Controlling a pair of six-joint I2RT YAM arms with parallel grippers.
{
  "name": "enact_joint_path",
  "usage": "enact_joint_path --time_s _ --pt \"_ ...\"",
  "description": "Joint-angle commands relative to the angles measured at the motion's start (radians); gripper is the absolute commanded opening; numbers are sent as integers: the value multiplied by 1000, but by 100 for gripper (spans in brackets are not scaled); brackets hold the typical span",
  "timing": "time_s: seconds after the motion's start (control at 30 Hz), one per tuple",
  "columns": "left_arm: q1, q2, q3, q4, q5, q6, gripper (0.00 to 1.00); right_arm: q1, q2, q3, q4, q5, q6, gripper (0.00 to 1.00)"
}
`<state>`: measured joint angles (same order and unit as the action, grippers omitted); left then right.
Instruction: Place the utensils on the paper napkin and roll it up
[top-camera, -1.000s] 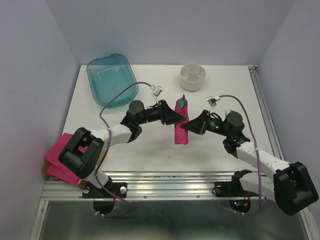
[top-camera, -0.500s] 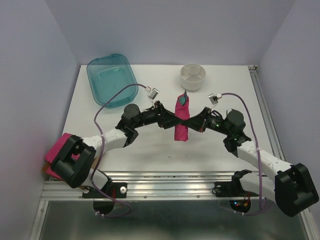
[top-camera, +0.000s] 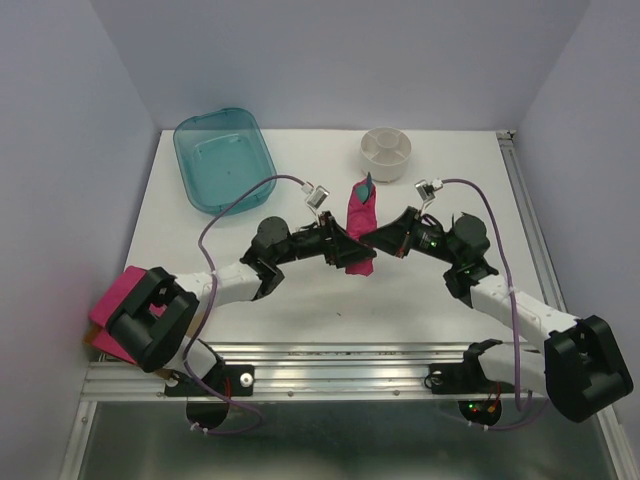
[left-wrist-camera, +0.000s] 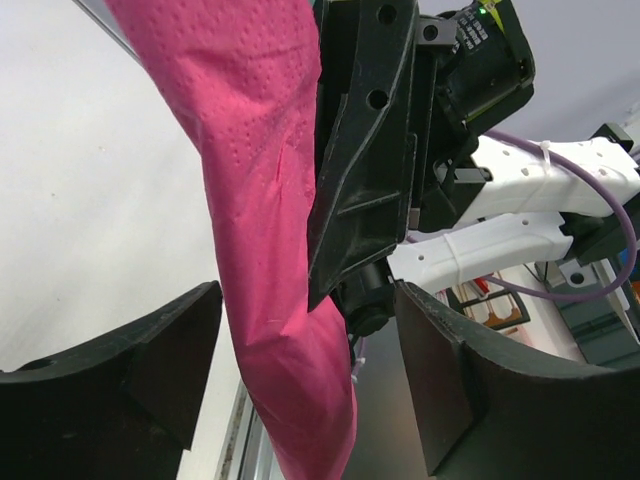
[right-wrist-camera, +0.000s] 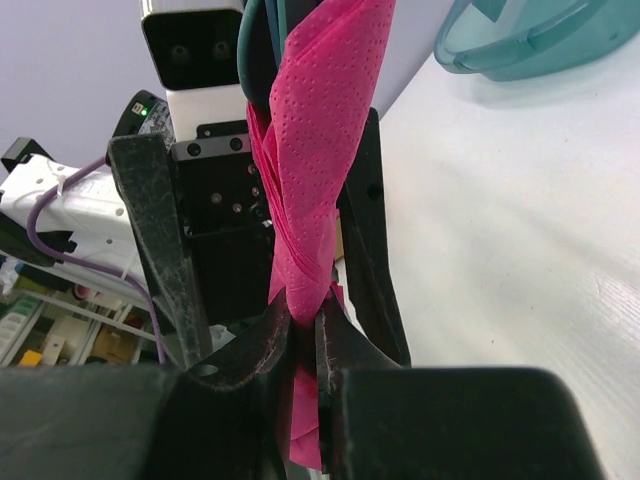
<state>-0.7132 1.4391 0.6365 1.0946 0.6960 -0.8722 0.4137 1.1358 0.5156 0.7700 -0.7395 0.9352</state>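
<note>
The paper napkin (top-camera: 360, 228) is a magenta roll wrapped round the utensils, whose dark-teal tip (top-camera: 366, 187) sticks out at its far end. My right gripper (top-camera: 378, 238) is shut on the roll's near end; in the right wrist view its jaws pinch the pink paper (right-wrist-camera: 305, 300), with teal handles (right-wrist-camera: 262, 40) showing above. My left gripper (top-camera: 345, 250) stands open on the roll's left side. In the left wrist view the roll (left-wrist-camera: 250, 180) passes between its spread fingers (left-wrist-camera: 140, 365) without touching either pad.
A teal plastic bin (top-camera: 222, 158) stands at the back left and a white round bowl (top-camera: 386, 153) at the back middle. A pile of pink napkins (top-camera: 112, 308) hangs over the table's left front corner. A metal rail (top-camera: 340, 370) runs along the near edge.
My left gripper has opened wide and moved slightly nearer, so its jaws now straddle the roll's near end. The roll has shifted slightly away, held by the right gripper.
</note>
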Motion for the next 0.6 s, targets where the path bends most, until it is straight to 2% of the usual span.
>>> enact_joint_path --time_s 0.0,0.03,0.23,0.4,0.43,0.57 --pt "-19 18 45 83 -12 -1 77 8 -7 73 84 19 5 1" --pt "-20 23 46 85 -13 -2 72 8 -8 72 84 22 5 1" --pt "-20 24 32 117 -46 -14 60 8 -18 66 77 29 1 1" --pt "-20 43 38 117 -46 -17 36 8 -22 58 80 34 5 1" --pt "-22 44 38 117 -44 -16 27 8 -27 58 78 37 5 1" --pt "-28 49 40 100 -44 1 16 8 -31 67 58 49 -1 8"
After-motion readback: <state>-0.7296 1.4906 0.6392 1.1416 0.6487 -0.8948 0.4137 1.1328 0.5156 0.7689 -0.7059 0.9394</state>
